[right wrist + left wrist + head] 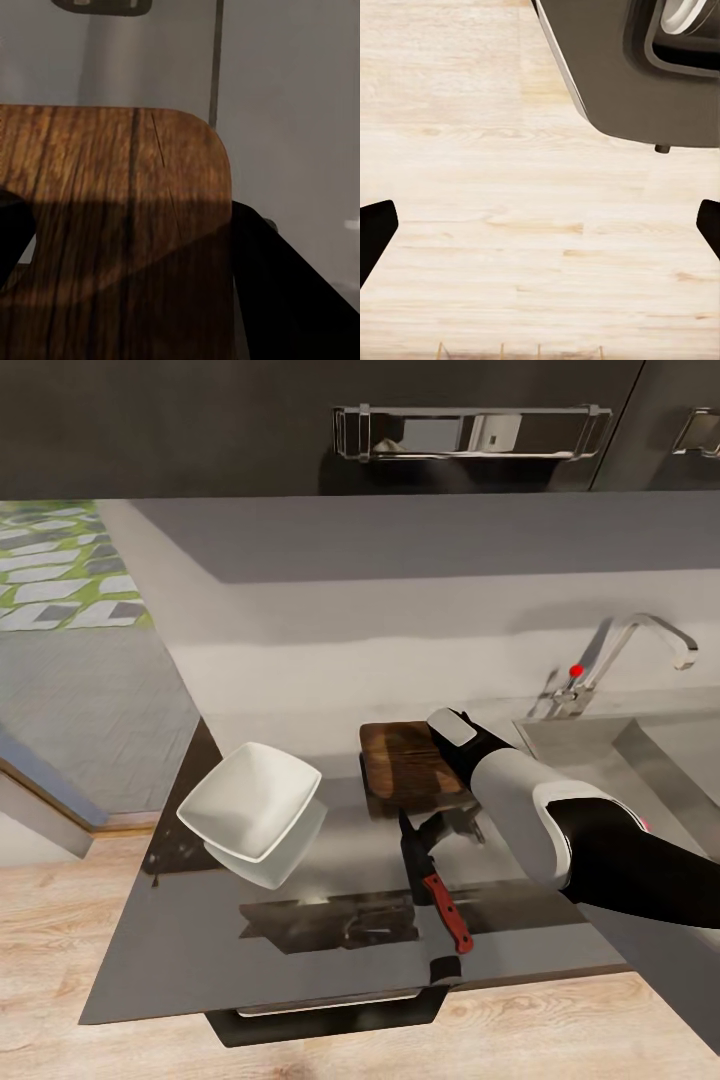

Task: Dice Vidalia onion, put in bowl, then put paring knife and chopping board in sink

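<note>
The dark brown chopping board lies on the glossy dark countertop, just left of the sink. My right arm reaches over the board's right part. In the right wrist view my right gripper is open, its dark fingers standing to either side of a rounded corner of the board, with the board's end between them. The paring knife lies in front of the board, red handle toward me. The white bowl sits to the left. The Vidalia onion is out of view. My left gripper hangs open over the wooden floor.
A curved chrome tap with a red knob stands behind the sink. Dark upper cabinets with a chrome bar handle hang above the counter. Paving stones with grass between them lie outside, far left. The robot's base shows near the left gripper.
</note>
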